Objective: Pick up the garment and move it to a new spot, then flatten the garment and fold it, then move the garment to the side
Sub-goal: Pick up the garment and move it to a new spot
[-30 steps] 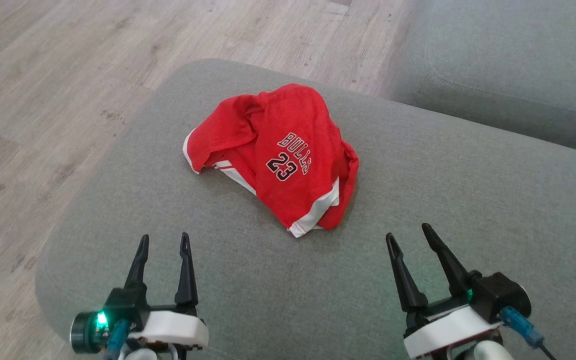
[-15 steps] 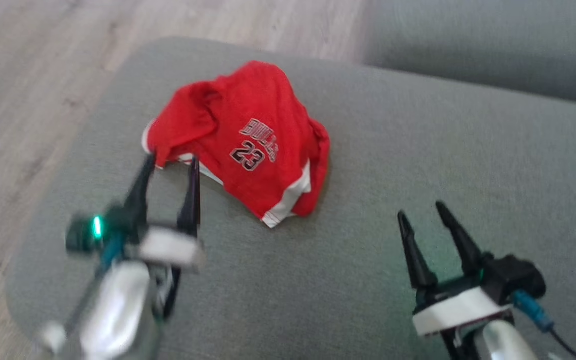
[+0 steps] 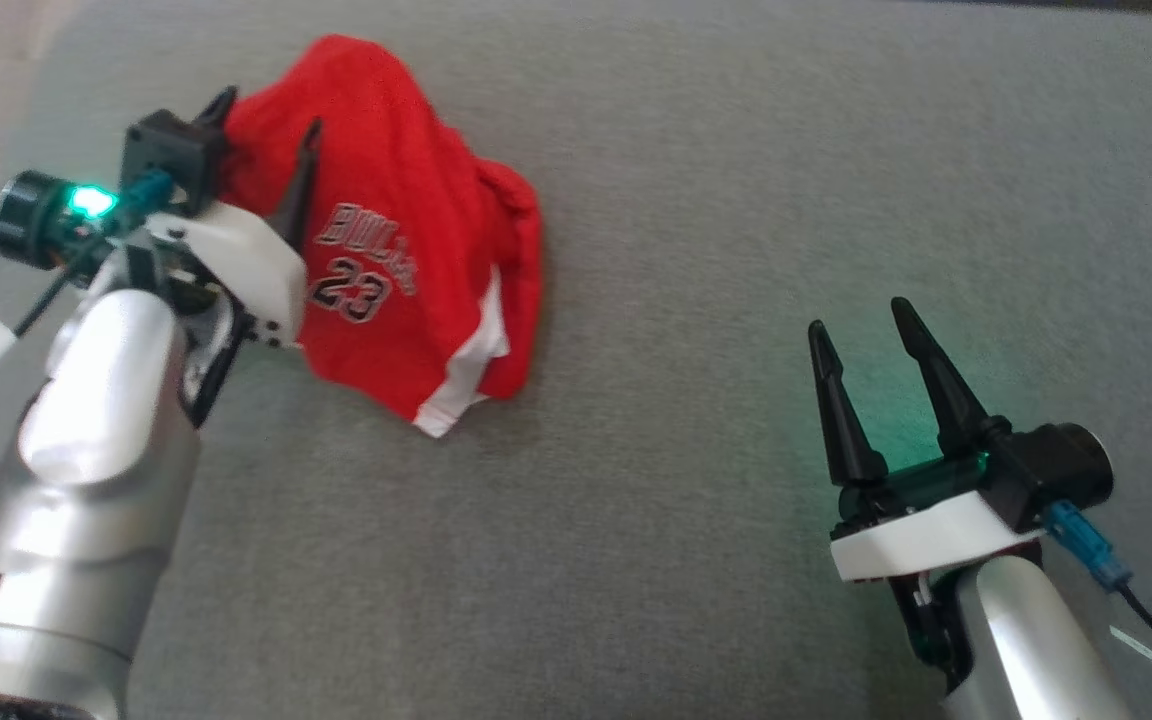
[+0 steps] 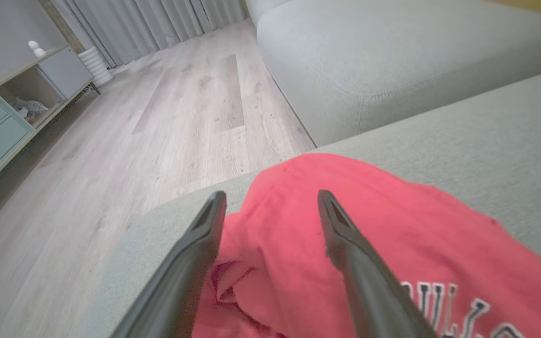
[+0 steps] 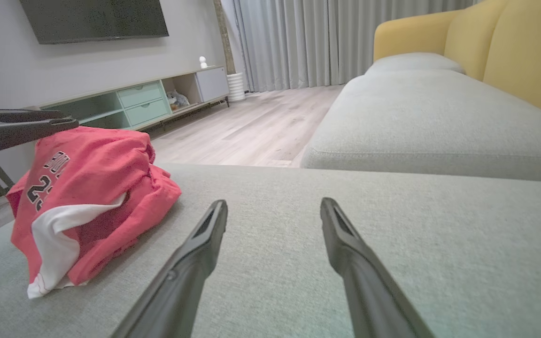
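Poised for pickup
Left gripper [image 3: 266, 115], wide open and empty, straddles a raised fold of the garment [image 3: 406, 200] to pinch it; right gripper [image 3: 858, 318] sits apart, open, empty.

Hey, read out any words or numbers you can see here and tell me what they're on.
"BULLS": arched lettering on the red garment, slightly blurred.
"23": just below it on the same garment.
No other readable text.
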### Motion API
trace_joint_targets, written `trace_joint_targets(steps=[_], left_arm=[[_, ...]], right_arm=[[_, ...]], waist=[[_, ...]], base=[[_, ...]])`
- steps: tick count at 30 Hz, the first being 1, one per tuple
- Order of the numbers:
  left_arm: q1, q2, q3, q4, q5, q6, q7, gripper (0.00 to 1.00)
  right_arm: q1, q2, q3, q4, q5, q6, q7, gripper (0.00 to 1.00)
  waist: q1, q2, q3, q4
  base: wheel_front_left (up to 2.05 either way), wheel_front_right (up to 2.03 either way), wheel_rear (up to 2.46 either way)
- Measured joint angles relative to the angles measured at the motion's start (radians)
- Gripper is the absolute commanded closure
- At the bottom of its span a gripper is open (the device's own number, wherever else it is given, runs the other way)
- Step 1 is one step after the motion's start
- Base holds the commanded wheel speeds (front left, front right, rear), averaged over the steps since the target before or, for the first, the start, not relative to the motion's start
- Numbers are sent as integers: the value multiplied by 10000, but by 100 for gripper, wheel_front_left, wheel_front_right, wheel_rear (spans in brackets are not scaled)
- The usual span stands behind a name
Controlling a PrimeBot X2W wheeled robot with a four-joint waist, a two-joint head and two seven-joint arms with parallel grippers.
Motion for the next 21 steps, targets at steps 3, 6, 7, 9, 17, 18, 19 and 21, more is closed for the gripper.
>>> trace_joint_targets(steps=[3,6,7,9,17,18,19,21], left_arm=[[-194,125,-35,562,17,-15,221,0],[-360,267,-111,1055,161,117,234,0],[-407,276,-100,1223,128,121,263,0],[-461,259,-84,1540,6,117,295,0],[-505,244,-251,1661,-299,13,-989,100],[-508,245,-253,1569,-299,15,-1269,100],[-509,249,-253,1432,-299,19,-1563,100],[-519,278,-249,1064,-297,40,-2096,100]], right_arm=[[-12,-6,84,6,59,0,0,0],[-81,-8,176,8,100,0,0,0],[-119,-8,184,6,102,0,0,0],[-152,-8,182,4,102,0,0,0],[-146,-12,86,75,119,0,0,0],[-144,-10,88,82,136,0,0,0],[-138,-10,90,107,192,0,0,0],[-112,-10,84,196,270,0,0,0]], waist=[[0,0,203,-310],[-1,0,359,-542],[-1,0,398,-597],[-1,0,445,-672],[-2,0,222,-626],[-2,0,149,-610],[-3,0,64,-594],[-3,0,-125,-565]], base=[[0,0,0],[0,0,0],[0,0,0],[0,0,0],[0,0,0],[0,0,0],[0,0,0],[0,0,0]])
